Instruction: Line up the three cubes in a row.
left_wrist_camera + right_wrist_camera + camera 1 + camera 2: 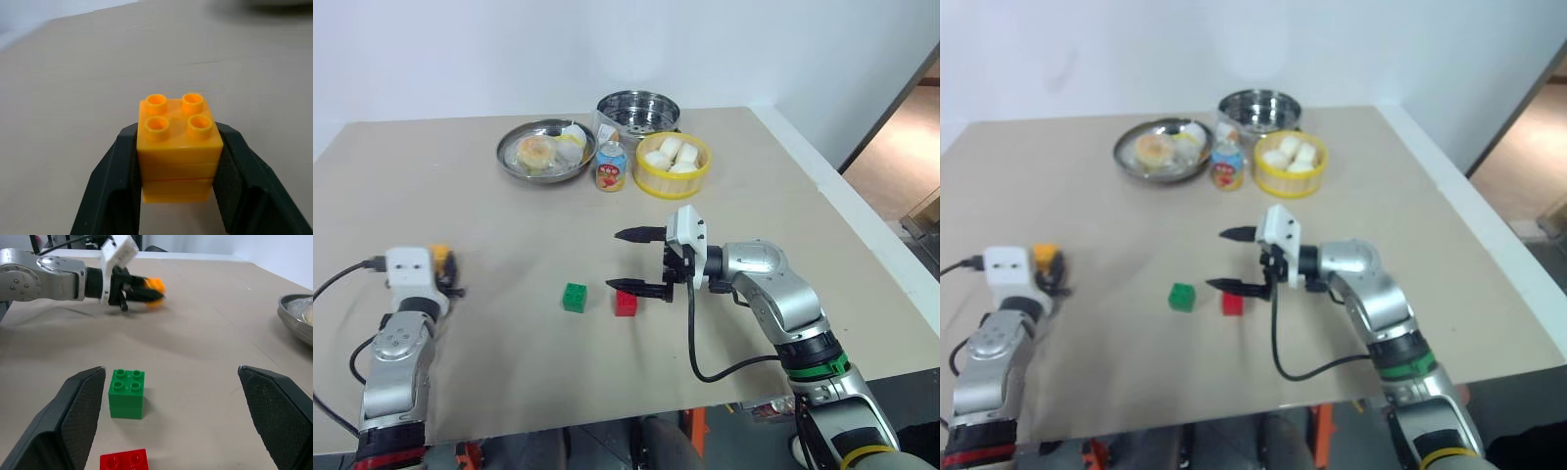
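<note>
The orange-yellow cube sits studs-up between the two black fingers of my left gripper, which is shut on it near the table's left side. The green cube and the red cube rest on the table in the middle, a small gap apart, with the red one to the right. My right gripper points leftward, open wide, just above and behind the red cube with nothing between its fingers. In the right wrist view the green cube lies ahead of the open fingers and the left gripper shows farther off with the orange-yellow cube.
At the table's far side stand a steel plate with food, a steel steamer pot, a small printed can and a yellow basket of white buns. The table's right edge runs well clear of the right arm.
</note>
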Controlling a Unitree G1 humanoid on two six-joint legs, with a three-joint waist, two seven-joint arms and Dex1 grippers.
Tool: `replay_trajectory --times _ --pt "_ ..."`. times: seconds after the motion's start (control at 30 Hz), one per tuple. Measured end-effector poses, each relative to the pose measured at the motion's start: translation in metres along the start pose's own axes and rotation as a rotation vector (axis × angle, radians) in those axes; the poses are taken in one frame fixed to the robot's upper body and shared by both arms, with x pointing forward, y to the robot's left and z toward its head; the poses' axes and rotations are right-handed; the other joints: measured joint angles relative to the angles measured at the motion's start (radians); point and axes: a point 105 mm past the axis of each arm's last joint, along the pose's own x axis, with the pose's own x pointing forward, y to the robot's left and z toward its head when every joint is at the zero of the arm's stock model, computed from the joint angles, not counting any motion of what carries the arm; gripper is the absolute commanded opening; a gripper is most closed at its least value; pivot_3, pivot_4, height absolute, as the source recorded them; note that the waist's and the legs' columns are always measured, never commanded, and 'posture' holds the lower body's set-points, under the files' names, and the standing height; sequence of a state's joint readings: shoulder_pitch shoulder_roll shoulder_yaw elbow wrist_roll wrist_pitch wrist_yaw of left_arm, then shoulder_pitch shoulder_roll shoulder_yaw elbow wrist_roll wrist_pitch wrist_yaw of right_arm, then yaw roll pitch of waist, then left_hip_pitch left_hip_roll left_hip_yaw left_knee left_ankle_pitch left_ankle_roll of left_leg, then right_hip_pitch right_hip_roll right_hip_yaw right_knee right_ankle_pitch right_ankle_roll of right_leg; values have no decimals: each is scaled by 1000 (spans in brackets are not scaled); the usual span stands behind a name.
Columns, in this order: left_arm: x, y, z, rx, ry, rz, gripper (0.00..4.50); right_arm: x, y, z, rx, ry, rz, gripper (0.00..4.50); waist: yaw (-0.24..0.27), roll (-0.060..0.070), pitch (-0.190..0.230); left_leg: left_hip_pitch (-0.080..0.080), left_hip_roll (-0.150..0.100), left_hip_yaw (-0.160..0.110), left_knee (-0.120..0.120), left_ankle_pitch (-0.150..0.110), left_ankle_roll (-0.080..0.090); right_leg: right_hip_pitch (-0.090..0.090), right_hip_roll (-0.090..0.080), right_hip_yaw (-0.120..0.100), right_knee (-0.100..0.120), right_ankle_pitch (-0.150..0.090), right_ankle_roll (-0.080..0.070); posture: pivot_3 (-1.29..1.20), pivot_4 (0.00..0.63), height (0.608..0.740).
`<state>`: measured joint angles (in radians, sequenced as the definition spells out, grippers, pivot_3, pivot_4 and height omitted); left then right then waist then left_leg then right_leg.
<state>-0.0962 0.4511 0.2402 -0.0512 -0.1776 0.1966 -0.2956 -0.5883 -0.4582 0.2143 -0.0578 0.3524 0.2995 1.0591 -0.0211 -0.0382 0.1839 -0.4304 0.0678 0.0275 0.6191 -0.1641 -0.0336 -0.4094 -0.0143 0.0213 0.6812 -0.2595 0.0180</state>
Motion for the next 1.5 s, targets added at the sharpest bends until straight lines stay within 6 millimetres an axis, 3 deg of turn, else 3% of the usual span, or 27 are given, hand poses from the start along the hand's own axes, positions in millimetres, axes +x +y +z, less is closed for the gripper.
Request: replay_trajectory --times 0.1,0.13,0.3,0.5,0.87,1.5 --pt "-2 -39 9 87 -42 -382 1556 0 -1 -1 -2 5 -5 4500 0 0 0 0 0 1 -1 0 0 -1 -1 0 0 -2 -4 0 150 740" --pt "-3 -43 10 110 -48 -450 1556 -1 -1 -1 -3 7 -8 4500 0 0 0 0 0 1 -2 0 0 -1 -1 -1 0 -2 -3 0 150 740" --pt "-6 -54 18 210 -64 -806 1556 -5 -4 0 -10 16 -37 4500 3 2 1 -1 0 -1 -2 0 0 -1 0 -3 0 -2 -2 0 150 740" --pt "-8 -56 27 224 -71 -1037 1556 -12 -2 0 -18 32 -61 4500 0 2 1 -5 0 0 -2 -1 0 -4 0 -2 0 -3 -2 0 150 740" --pt "-28 -64 17 240 -72 -1203 1556 -19 1 -3 -17 64 -83 4500 -2 2 1 -7 2 0 -2 -1 0 -7 3 -1 1 -3 -1 0 150 740" --pt "-34 -63 14 244 -87 -1192 1556 -28 10 -9 39 87 -48 4500 -2 2 1 -7 2 0 -1 -1 0 -7 4 -1 1 -2 -1 0 150 740"
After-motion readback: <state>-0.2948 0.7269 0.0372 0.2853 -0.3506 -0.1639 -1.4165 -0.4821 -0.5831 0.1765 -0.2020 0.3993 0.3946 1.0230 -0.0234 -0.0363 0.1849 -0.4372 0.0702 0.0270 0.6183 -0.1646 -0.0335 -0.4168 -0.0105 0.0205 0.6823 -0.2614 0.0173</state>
